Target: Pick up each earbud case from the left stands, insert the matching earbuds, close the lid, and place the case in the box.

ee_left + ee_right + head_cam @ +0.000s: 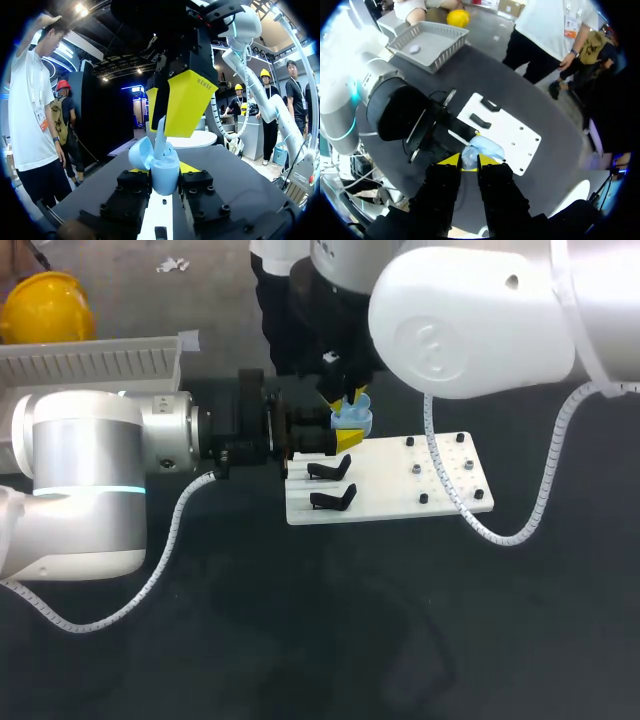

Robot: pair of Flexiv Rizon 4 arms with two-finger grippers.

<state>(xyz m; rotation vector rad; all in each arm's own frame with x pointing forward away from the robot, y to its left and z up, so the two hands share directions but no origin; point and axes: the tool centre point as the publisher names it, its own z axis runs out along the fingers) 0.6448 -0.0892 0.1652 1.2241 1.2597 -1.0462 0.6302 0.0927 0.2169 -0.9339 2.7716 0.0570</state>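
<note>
Case [165, 181] held by left pincer [165, 171], at white plate [395, 495] corner — right pincer [469, 162] pinching earbud [160, 136]

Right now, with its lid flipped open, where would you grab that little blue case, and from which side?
By its lower body, squeezed from two opposite sides, coming in level, as the left gripper does. The blue case stands upright with its lid swung open sideways, and the right gripper hangs just above the open top, so that should stay free.
</note>
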